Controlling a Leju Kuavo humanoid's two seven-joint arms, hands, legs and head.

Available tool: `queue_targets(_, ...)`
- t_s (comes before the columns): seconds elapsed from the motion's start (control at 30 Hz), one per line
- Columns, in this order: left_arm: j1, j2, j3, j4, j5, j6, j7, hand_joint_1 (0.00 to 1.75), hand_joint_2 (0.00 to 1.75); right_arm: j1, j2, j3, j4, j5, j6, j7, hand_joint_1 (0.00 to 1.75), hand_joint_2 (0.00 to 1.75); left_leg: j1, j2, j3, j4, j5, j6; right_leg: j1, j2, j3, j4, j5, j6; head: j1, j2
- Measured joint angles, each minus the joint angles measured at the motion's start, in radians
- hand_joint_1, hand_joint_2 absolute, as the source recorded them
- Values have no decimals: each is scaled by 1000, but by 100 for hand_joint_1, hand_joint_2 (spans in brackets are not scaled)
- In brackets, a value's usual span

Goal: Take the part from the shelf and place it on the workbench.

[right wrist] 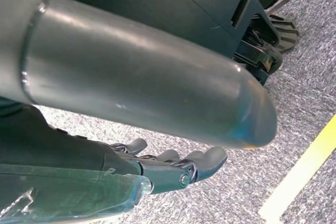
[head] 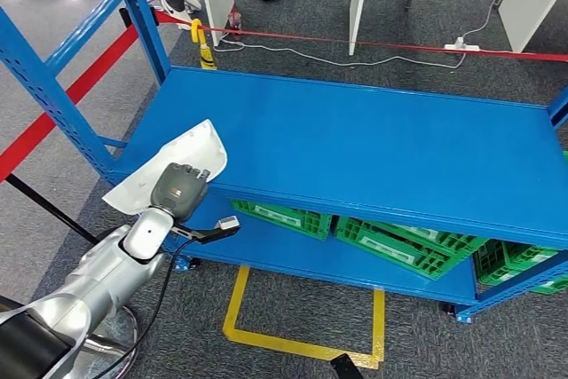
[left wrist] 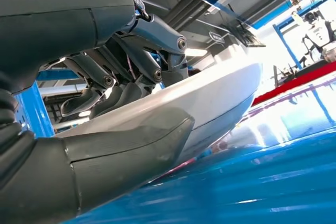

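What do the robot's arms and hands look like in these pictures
The left arm is smooth silver metal with a black cable running along it to the wrist. Its robot hand has a dark grey shell carrying a small orange marking. Close up, the left robot hand shows a thick grey thumb, darker linked fingers and a ribbed cover. The right robot hand has dark rounded fingers.

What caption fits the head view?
Left hand holds the white part at the blue shelf's left corner.

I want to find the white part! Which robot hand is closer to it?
Left. The left hand grips the white part at the blue shelf's corner, thumb under it. The right hand hangs over the carpet, holding nothing.
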Motion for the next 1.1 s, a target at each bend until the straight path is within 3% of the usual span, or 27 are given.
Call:
queue_targets(0.87,-16,8,-19,0,0,-4,-22,175,175,0,0,-4,0,10,6,0,0,0,0,0,0,0,0,0,0,0,0,0,0,0,0,0)
queue_targets(1.1,-54,26,-109,0,0,-29,-4,175,175,-2,0,-4,-1,28,17,4,0,0,0,0,0,0,1,0,0,0,0,0,0,0,0,0)
